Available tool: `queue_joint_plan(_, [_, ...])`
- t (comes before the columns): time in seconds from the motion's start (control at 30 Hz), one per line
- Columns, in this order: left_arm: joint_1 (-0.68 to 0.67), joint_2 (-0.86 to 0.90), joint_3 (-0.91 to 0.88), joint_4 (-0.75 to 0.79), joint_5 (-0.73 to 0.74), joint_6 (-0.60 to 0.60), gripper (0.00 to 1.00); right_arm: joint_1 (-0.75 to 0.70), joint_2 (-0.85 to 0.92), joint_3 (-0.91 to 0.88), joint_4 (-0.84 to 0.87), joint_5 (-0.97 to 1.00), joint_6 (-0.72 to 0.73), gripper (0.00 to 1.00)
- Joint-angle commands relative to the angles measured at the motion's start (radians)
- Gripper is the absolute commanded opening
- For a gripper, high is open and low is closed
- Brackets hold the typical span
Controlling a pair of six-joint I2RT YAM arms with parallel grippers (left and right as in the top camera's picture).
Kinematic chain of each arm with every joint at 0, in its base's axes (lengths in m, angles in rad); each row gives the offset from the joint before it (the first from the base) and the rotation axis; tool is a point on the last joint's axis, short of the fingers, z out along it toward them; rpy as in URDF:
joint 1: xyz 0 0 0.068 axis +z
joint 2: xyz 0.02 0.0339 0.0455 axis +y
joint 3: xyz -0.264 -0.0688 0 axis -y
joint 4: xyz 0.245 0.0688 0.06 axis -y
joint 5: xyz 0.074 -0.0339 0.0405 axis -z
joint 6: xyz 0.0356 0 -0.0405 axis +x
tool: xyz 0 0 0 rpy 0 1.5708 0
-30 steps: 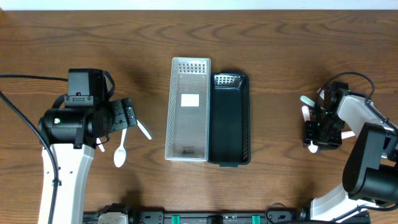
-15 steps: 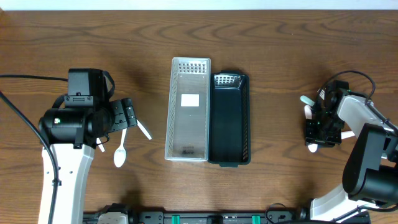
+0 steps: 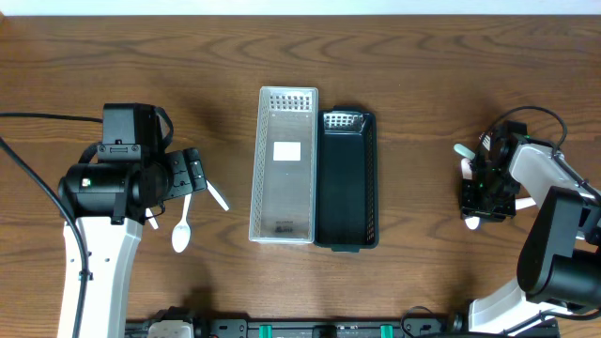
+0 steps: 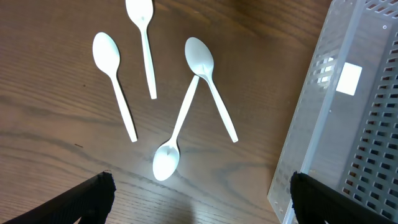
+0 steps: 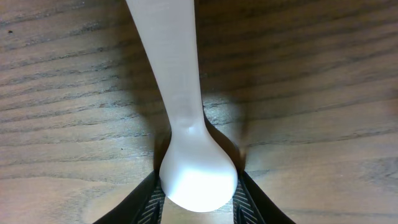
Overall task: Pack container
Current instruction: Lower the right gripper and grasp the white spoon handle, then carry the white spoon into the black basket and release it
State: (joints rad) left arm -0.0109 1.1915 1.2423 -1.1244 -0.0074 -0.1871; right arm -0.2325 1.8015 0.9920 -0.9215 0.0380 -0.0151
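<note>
The wooden table [image 3: 413,66] carries everything you see. The left arm [image 3: 99,235] stands at your left edge and the right arm [image 3: 554,244] at your right edge.

At the centre, note the silver container [image 3: 284,164], a long perforated tray with a white label on its floor. The black container [image 3: 347,178] lies touching its right side, parallel and slightly shorter. Nothing lies in either.

The left gripper [image 4: 202,186] hovers above the table, its jaws wide apart and holding nothing. In the left wrist view its fingertips [image 4: 93,193] sit at the lower corners. The wall of the silver container [image 4: 311,124] runs just to the right.

The right gripper [image 5: 199,202] is down at the table, well apart from both containers. Its jaws are narrow, with the fingers [image 5: 152,202] pressed against both edges of the bowl of a white spoon [image 5: 180,112]. That spoon lies flat on the wood, its handle pointing away.

Below the left gripper lie four spoons [image 4: 114,81], all white and all on the table. Two of them cross near their handles; the other two lie apart.
</note>
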Motion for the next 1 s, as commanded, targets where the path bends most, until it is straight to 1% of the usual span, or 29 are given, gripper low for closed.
queue_joint_plan(0.0, [0.005, 0.005, 0.016, 0.000, -0.013, -0.010, 0.92, 0.037, 0.050, -0.031, 0.041, 0.033, 0.010, 0.26])
queue_joint_plan(0.1, [0.005, 0.005, 0.016, 0.000, -0.013, -0.010, 0.92, 0.090, 0.040, -0.017, 0.041, 0.032, 0.010, 0.24])
queue_joint_plan(0.17, [0.005, 0.005, 0.017, 0.000, -0.013, -0.009, 0.92, 0.135, 0.023, 0.002, 0.035, 0.032, 0.006, 0.18])
queue_joint_plan(0.23, [0.005, 0.005, 0.017, 0.000, -0.013, -0.009, 0.92, 0.188, -0.008, 0.028, 0.022, 0.032, 0.006, 0.15])
queue_joint_plan(0.33, [0.005, 0.005, 0.017, 0.000, -0.013, -0.009, 0.92, 0.273, -0.084, 0.078, 0.009, 0.029, 0.011, 0.07])
queue_joint_plan(0.37, [0.005, 0.005, 0.017, 0.000, -0.013, -0.009, 0.93, 0.299, -0.112, 0.095, 0.008, 0.023, 0.011, 0.02])
queue_joint_plan(0.4, [0.005, 0.005, 0.016, 0.000, -0.013, -0.009, 0.92, 0.324, -0.141, 0.112, 0.008, 0.019, 0.028, 0.01])
queue_joint_plan(0.57, [0.005, 0.005, 0.017, 0.000, -0.013, -0.009, 0.92, 0.468, -0.279, 0.209, 0.027, -0.051, 0.211, 0.01])
queue_joint_plan(0.7, [0.005, 0.005, 0.016, 0.000, -0.013, -0.009, 0.92, 0.575, -0.326, 0.233, 0.071, -0.052, 0.381, 0.02])
queue_joint_plan(0.73, [0.005, 0.005, 0.016, 0.000, -0.013, -0.009, 0.93, 0.600, -0.327, 0.233, 0.080, -0.052, 0.439, 0.01])
queue_joint_plan(0.83, [0.005, 0.005, 0.016, 0.000, -0.013, -0.009, 0.92, 0.655, -0.306, 0.230, 0.085, -0.052, 0.549, 0.02])
queue_joint_plan(0.9, [0.005, 0.005, 0.016, 0.000, -0.013, -0.009, 0.92, 0.685, -0.273, 0.229, 0.085, -0.043, 0.595, 0.01])
queue_joint_plan(0.97, [0.005, 0.005, 0.016, 0.000, -0.013, -0.009, 0.92, 0.706, -0.229, 0.229, 0.084, -0.038, 0.606, 0.02])
